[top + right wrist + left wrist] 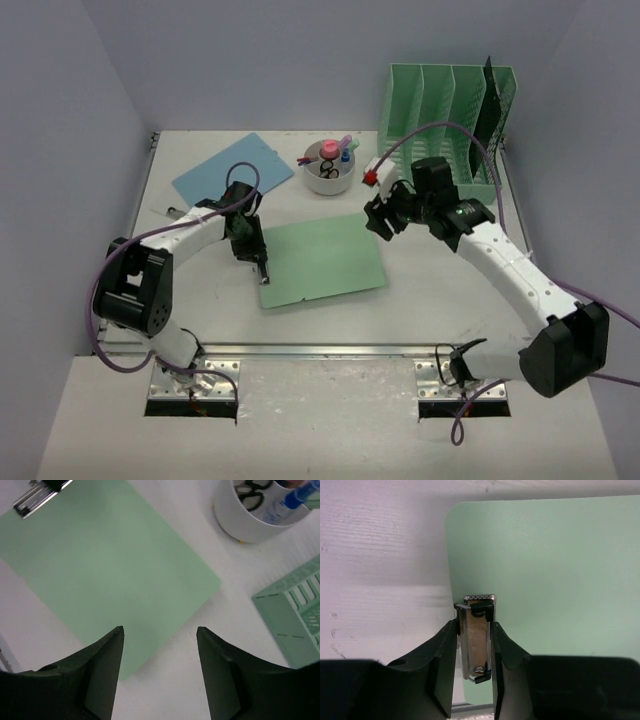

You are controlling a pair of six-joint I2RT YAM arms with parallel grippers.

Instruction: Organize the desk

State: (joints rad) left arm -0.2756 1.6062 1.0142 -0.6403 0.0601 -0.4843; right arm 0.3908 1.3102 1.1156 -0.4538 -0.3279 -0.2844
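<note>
Mint-green board [322,262] lies flat in the middle, and there is a metal clip [479,639] sitting on its left edge. Back left, a light blue sheet [232,168] lies flat too, tilted and apart from the board. Behind the board stands a white cup [330,186], packed with black-handled scissors [327,168], a blue pen [343,157] and something pink-topped [329,150]. Just right of the cup is a small red part of my right gripper. At the back right a mint-green file rack [440,100] stands upright, with a flat black piece [487,110] standing toward its right end and rising above the dividers.
</note>
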